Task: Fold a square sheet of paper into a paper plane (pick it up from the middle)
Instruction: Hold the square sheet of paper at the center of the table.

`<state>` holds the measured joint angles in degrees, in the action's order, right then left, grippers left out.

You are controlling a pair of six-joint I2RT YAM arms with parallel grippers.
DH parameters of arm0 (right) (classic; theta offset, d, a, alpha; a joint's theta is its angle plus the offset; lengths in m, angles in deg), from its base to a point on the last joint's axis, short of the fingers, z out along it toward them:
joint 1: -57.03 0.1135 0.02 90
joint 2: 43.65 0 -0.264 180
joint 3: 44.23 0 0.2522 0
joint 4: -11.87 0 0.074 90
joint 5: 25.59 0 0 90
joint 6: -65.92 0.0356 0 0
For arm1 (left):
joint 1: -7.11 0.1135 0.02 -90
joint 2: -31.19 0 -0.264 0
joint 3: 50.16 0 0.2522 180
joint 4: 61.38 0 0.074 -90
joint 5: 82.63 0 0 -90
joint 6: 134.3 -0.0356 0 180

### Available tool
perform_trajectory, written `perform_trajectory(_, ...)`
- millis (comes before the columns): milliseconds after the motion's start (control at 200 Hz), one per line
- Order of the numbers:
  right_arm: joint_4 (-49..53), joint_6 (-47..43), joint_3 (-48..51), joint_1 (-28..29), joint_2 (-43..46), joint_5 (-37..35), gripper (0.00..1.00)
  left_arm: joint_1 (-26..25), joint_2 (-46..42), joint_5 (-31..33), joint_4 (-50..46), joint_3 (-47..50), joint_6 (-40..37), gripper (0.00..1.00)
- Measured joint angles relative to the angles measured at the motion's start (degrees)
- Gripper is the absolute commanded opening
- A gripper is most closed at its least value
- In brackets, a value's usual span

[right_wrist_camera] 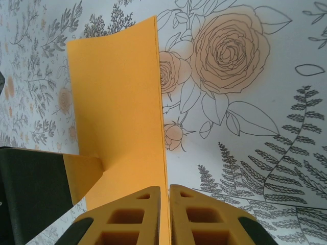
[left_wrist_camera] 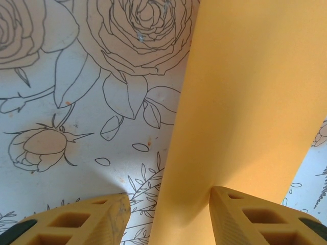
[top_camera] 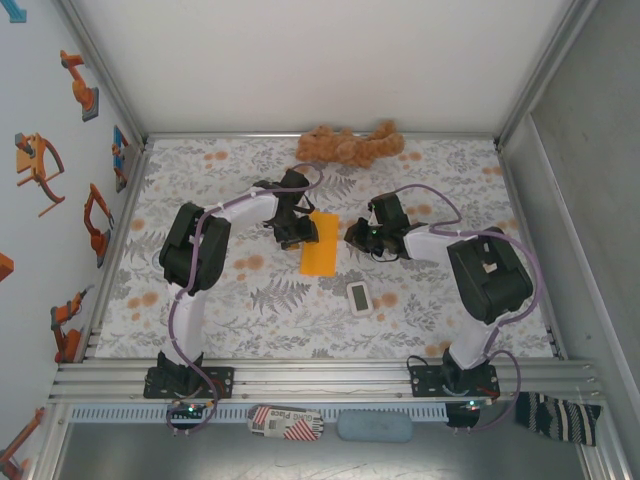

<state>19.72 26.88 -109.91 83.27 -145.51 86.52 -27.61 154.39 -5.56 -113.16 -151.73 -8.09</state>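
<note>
The square sheet of paper [top_camera: 322, 252] is plain orange and lies folded into a narrow upright rectangle on the floral table, between the two arms. My left gripper [top_camera: 298, 232] is at its left side and open. In the left wrist view one finger [left_wrist_camera: 240, 214] presses down on the paper [left_wrist_camera: 245, 102], while the other finger [left_wrist_camera: 92, 219] rests on the bare tablecloth. My right gripper [top_camera: 352, 234] is at the paper's right edge. In the right wrist view that gripper [right_wrist_camera: 166, 190] is shut, with the paper's long edge [right_wrist_camera: 159, 102] running into the slit between its pads.
A brown plush toy [top_camera: 350, 146] lies at the far edge of the table. A small white device [top_camera: 360, 297] sits just in front of the paper. Metal frame rails and walls close in the table on both sides.
</note>
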Motion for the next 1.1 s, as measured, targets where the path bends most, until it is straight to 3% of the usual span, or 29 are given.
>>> perform_trajectory(456, -0.39, -1.03, -4.68, 2.38, -5.33, 5.55, 0.06, 0.0, 0.44, 0.0, -0.7, -0.66, 0.07, 0.5)
perform_trajectory(1102, 2.21, -1.68, -7.1, 2.82, -9.99, 7.26, 0.02, 0.04, 0.5, -0.04, -0.79, -0.72, 0.22, 0.5)
